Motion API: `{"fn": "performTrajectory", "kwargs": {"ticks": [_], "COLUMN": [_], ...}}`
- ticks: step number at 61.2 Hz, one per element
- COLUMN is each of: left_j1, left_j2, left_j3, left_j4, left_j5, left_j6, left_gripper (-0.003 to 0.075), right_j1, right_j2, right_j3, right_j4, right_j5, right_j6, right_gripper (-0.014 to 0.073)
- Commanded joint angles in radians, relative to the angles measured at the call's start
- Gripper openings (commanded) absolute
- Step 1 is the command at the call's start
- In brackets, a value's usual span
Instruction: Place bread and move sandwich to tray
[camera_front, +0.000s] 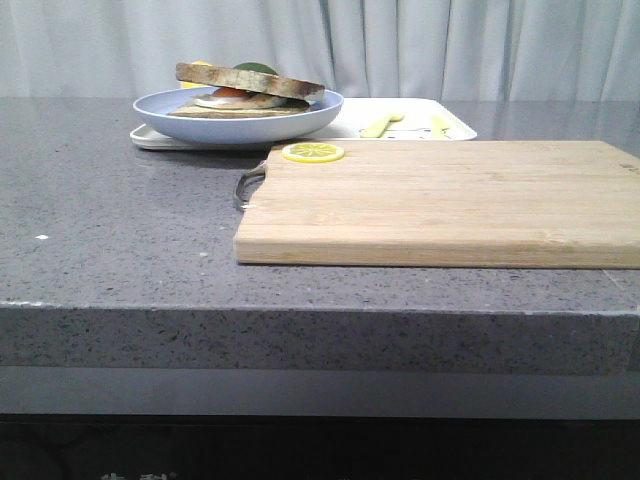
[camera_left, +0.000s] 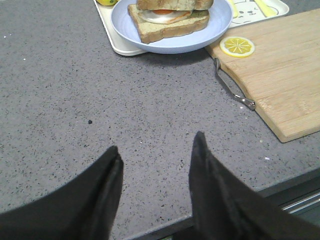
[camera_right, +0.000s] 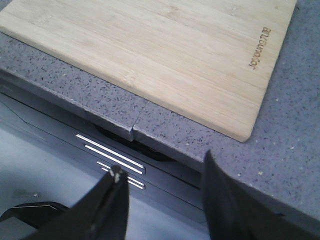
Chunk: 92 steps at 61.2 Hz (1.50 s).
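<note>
The sandwich (camera_front: 245, 95) lies on its round pale-blue plate (camera_front: 240, 125): two brown-crusted slices with a white-and-orange fried egg between them. The bread (camera_front: 250, 80) is the top slice, tilted on the egg. The plate rests on the left part of the white tray (camera_front: 455, 131) at the back. The left wrist view shows sandwich (camera_left: 167, 22), plate (camera_left: 215, 30) and tray (camera_left: 112, 37) far ahead of my left gripper (camera_left: 157, 144), which is open and empty over bare counter. My right gripper (camera_right: 163, 164) is open and empty at the counter's front edge. Neither gripper shows in the front view.
A light wooden cutting board (camera_front: 450, 200) with a metal handle (camera_front: 248, 185) lies right of centre; a lemon slice (camera_front: 313, 152) sits on its far left corner. Yellow utensils (camera_front: 382, 124) lie on the tray. The board's near corner (camera_right: 240, 132) is close to my right gripper.
</note>
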Motion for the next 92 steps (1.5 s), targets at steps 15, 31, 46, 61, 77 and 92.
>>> {"fn": "performTrajectory", "kwargs": {"ticks": [15,31,46,61,77,92], "left_j1": [-0.008,-0.008,-0.008,0.013,0.147,0.172], "left_j2": [0.001,0.001,0.001,-0.055,-0.269,-0.382], "left_j3": [-0.025,-0.025,-0.025,0.008,0.177,0.283], "left_j4": [-0.012,-0.014,-0.014,-0.024,-0.024,-0.010], "left_j5": [-0.079,-0.077,-0.077,-0.097,-0.254,-0.301], "left_j6": [0.003,0.003,0.003,0.003,0.003,-0.012], "left_gripper": [-0.0020,-0.0018,-0.0018,-0.0018,-0.0018,-0.0018], "right_j1": [-0.009,-0.009,-0.009,-0.009,-0.009,-0.009], "right_j2": [0.003,0.003,0.003,0.003,0.003,0.003], "right_j3": [-0.026,-0.026,-0.026,-0.026,-0.026,-0.026], "right_j4": [0.003,0.003,0.003,0.003,0.003,0.003], "right_j5": [-0.056,-0.057,-0.056,-0.055,-0.055,-0.055], "right_j6": [0.002,0.002,0.002,0.002,0.002,0.002], "right_gripper": [-0.0075,-0.0068,-0.0068,-0.0068,-0.0068,-0.0068]}}
